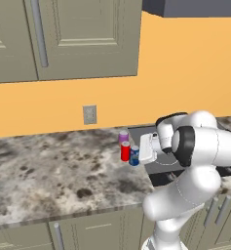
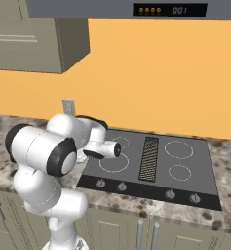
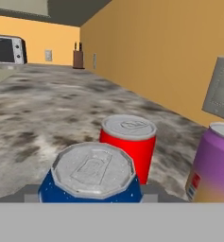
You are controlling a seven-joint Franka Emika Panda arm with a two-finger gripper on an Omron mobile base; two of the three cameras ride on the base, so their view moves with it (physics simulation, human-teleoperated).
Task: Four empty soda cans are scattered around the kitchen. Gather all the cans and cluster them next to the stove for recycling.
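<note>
Cans cluster on the marble counter [image 1: 48,171] just left of the stove [image 2: 185,171]: a blue can [image 1: 134,156], a red can [image 1: 125,151] and a purple can [image 1: 123,136], all upright. The gripper [image 1: 142,150] clamps the blue can, jaws on either side.

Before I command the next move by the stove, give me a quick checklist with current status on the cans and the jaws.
1. Blue can upright on the counter: ok, silver top level, sitting right in front of the gripper.
2. Red can upright beside it: ok.
3. Purple can upright nearby: ok.
4. Cluster sits next to the stove: ok, all three stand just off its left edge.
5. Jaws released from the blue can: cannot tell, the can hides the tips.
6. Fourth can delivered: not ok, three cans are here.
</note>
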